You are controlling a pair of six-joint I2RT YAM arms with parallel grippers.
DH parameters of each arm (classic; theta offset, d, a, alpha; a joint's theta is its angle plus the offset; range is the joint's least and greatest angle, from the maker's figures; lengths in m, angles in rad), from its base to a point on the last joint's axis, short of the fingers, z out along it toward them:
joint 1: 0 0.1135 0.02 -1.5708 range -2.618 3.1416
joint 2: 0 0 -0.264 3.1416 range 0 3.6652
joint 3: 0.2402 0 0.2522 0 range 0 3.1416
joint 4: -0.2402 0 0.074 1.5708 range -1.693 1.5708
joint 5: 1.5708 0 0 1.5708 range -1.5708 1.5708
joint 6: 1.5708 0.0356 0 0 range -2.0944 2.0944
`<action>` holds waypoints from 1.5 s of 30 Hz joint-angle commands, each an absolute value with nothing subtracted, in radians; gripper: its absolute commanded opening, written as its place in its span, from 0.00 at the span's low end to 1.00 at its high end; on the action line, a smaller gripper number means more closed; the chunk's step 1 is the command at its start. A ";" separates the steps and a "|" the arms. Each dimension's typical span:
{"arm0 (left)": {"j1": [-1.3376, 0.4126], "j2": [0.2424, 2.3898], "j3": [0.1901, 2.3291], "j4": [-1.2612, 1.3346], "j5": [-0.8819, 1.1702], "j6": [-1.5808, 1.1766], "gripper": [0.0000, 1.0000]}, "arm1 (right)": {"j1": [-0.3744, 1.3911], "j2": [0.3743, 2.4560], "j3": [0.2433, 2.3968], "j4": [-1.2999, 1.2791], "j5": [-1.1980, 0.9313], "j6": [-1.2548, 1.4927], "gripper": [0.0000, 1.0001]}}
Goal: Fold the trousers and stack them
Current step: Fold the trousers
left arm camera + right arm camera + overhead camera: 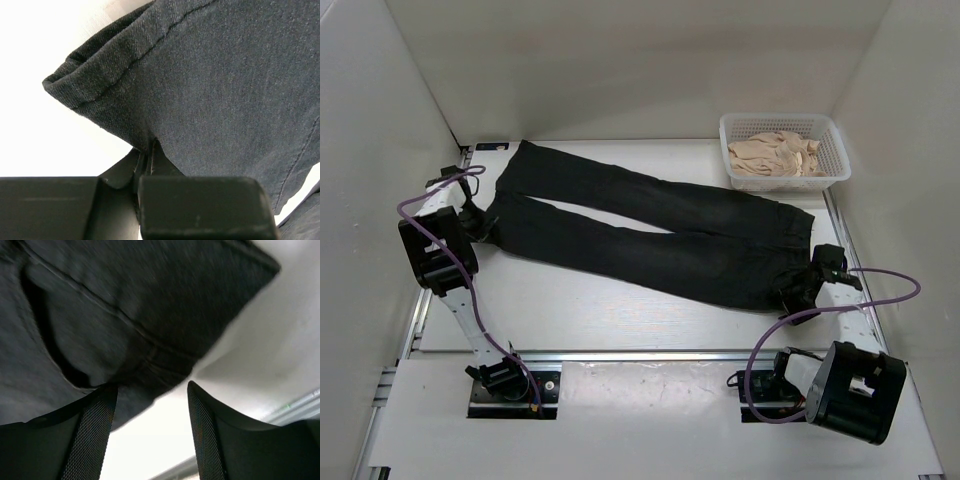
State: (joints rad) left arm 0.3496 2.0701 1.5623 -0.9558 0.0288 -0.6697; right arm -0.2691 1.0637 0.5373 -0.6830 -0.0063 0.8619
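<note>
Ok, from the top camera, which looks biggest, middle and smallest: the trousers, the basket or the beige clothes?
1. trousers, biggest by far
2. basket
3. beige clothes, smallest, lying inside the basket

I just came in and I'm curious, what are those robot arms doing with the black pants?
They're getting set to fold the trousers, which lie spread flat on the table. The left gripper is pinched shut on a leg hem. The right gripper is open at the waist end, not holding yet.
</note>
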 commanded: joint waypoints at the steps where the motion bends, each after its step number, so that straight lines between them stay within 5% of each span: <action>1: 0.348 1.982 1.591 -0.927 0.015 -0.660 0.10 | -0.273 1.063 0.532 -0.554 0.040 0.897 0.63; 14: 0.348 2.000 1.609 -0.945 0.034 -0.650 0.10 | -0.273 1.109 0.571 -0.529 0.072 0.907 0.58; 16: 0.348 2.000 1.609 -0.945 0.034 -0.650 0.10 | -0.273 1.129 0.549 -0.482 0.083 0.907 0.47; 19: 0.348 1.991 1.609 -0.945 0.034 -0.650 0.10 | -0.273 1.138 0.566 -0.453 0.107 0.907 0.09; 21: 0.357 1.980 1.621 -0.956 0.034 -0.650 0.10 | -0.273 1.138 0.610 -0.513 0.142 0.890 0.00; 32: 0.347 1.853 1.787 -1.041 0.034 -0.690 0.10 | -0.273 1.063 1.005 -0.888 0.268 0.764 0.00; 45: 0.454 1.468 1.361 -0.977 0.005 -0.669 0.10 | -0.273 0.862 1.008 -1.186 0.314 0.736 0.00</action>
